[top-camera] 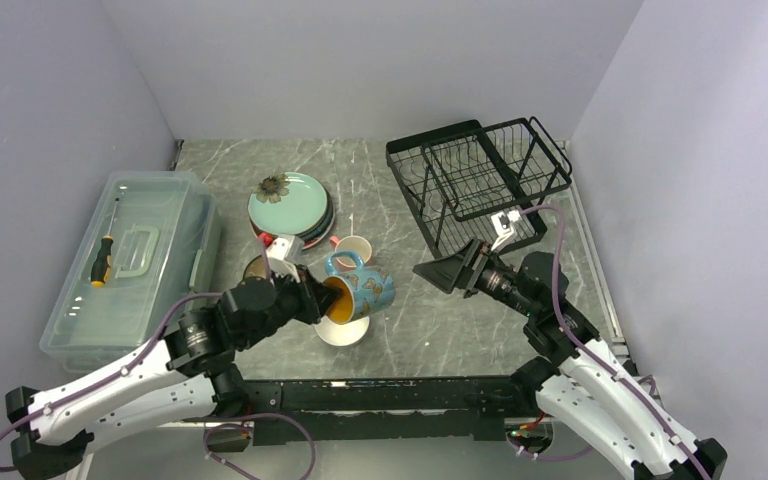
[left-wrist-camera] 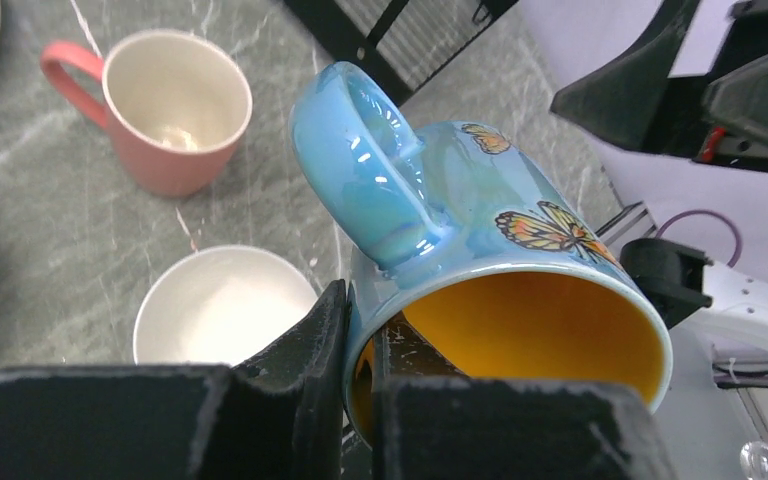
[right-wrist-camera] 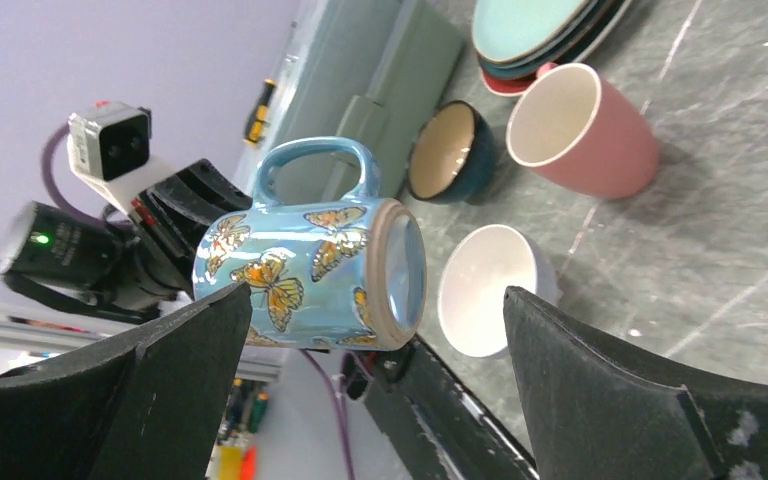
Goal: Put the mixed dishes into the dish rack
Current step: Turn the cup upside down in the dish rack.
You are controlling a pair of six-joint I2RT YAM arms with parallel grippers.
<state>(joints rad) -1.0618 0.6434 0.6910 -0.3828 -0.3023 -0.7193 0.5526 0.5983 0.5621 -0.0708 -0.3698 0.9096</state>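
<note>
The left claw (left-wrist-camera: 360,340) is nearly pressed together, pinching the rim of the blue mug (left-wrist-camera: 480,210) – one finger inside the orange mouth, the other against the outer wall. The right claw (right-wrist-camera: 375,300) is spread wide and holds nothing; it faces the mug's base from close by without touching it.

The finger inside the mug is partly hidden by the rim. From the top, the left wrist covers most of the brown bowl (top-camera: 260,267), and only thin edges show of the plates under the mint-green plate (top-camera: 290,205). The dish rack (top-camera: 480,180) stands at the far right of the counter (top-camera: 460,330); the left wrist view cuts it down to a few black bars.

The mug is held on its side above the counter, just over the white bowl (top-camera: 342,330) and near the pink mug (top-camera: 353,248). Its long axis runs across the counter – mouth toward the left arm, base toward the right claw, handle on top.
</note>
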